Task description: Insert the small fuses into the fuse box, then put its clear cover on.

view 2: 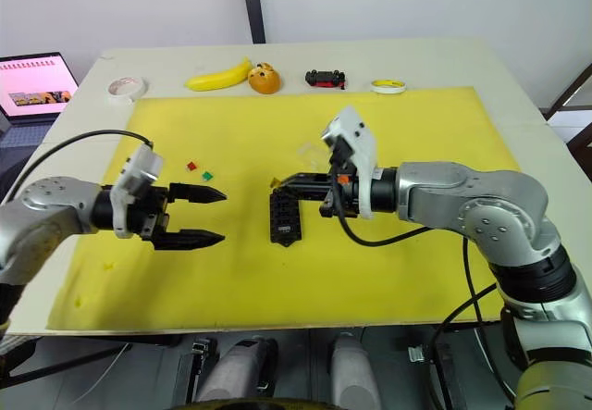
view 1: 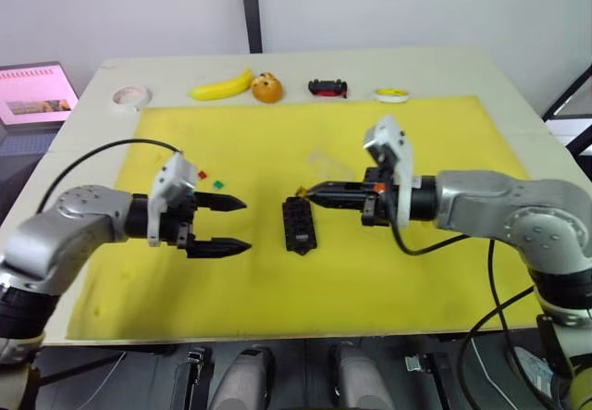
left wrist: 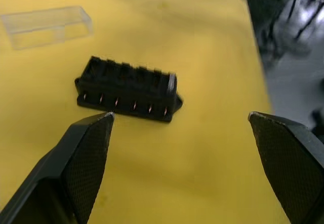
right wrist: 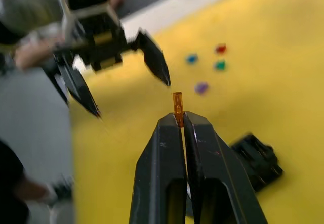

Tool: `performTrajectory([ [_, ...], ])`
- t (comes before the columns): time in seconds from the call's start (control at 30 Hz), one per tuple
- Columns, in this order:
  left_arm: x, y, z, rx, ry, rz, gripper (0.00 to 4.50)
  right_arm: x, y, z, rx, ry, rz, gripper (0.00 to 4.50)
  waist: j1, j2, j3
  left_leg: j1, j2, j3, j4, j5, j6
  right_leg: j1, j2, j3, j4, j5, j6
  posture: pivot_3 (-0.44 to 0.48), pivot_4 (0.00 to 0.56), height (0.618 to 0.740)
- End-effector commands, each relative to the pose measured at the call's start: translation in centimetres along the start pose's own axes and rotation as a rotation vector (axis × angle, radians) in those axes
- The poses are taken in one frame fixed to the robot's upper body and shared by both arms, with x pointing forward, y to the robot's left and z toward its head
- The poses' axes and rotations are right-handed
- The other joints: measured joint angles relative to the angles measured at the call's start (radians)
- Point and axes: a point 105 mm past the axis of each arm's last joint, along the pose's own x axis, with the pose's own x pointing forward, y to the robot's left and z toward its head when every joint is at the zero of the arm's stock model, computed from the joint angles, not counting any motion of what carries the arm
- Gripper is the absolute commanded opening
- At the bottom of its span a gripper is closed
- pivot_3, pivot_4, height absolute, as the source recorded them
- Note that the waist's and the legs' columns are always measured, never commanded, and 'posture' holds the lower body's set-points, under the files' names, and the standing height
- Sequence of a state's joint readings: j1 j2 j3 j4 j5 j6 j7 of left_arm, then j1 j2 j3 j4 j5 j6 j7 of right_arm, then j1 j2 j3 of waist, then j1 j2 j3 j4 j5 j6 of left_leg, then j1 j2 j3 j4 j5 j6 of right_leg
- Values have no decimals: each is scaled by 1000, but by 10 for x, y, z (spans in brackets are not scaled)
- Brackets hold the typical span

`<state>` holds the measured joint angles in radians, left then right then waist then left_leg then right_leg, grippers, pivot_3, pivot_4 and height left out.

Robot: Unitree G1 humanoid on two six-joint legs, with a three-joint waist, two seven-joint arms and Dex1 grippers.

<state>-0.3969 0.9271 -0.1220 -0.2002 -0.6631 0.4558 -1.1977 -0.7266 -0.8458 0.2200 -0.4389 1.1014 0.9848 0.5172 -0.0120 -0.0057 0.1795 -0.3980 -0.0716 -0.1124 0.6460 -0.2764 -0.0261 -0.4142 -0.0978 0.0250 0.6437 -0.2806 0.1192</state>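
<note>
The black fuse box [view 1: 299,224] lay on the yellow mat [view 1: 277,280] near the middle of the worktop [view 1: 444,66], and its slots looked empty in the left wrist view. The right pincer [right wrist: 178,120] was clamped on an orange-brown fuse [right wrist: 177,107], held just above the box's far end. The left pincer [view 1: 227,225] hovered beside the box with fingers spread apart. Red [view 2: 191,165] and green [view 2: 207,176] fuses lay loose on the mat near the left pincer; the clear cover [left wrist: 45,26] lay just beyond the box.

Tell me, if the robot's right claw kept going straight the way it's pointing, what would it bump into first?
Probably the left gripper. The right gripper, pinching an orange fuse, points across the yellow mat at it. Depth is hard to judge.
</note>
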Motion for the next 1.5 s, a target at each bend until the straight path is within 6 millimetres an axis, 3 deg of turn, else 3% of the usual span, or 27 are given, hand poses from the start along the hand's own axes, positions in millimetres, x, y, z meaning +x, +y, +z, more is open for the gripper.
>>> performTrajectory([
  [0.03,9,4,-2,165,53,1,4480,3,8,4,-159,66,59,0,0,-1,0,-3,0,-1,1,0,0,-2,0,-1,0,0,0,0,150,740],
  [0.13,18,4,-5,210,65,-11,4480,8,9,-2,-227,132,92,0,0,-1,0,-12,-1,-1,3,0,-1,-13,0,0,4,0,0,0,150,740],
  [0.53,38,5,-1,287,82,-15,4480,21,-5,-13,-455,267,130,0,-1,-1,0,-12,-1,-1,4,1,-1,-14,1,-1,5,0,1,0,150,740],
  [0.8,44,4,0,292,65,-5,4480,27,-13,-21,-499,302,128,0,-2,-1,0,-12,-1,-1,4,4,-8,-14,1,-1,6,0,1,0,150,740],
  [1.5,51,3,12,304,68,-19,4480,28,-13,-22,-531,336,147,0,-3,-1,0,-12,-1,-1,7,5,-8,-14,1,-1,9,0,1,0,150,740],
])
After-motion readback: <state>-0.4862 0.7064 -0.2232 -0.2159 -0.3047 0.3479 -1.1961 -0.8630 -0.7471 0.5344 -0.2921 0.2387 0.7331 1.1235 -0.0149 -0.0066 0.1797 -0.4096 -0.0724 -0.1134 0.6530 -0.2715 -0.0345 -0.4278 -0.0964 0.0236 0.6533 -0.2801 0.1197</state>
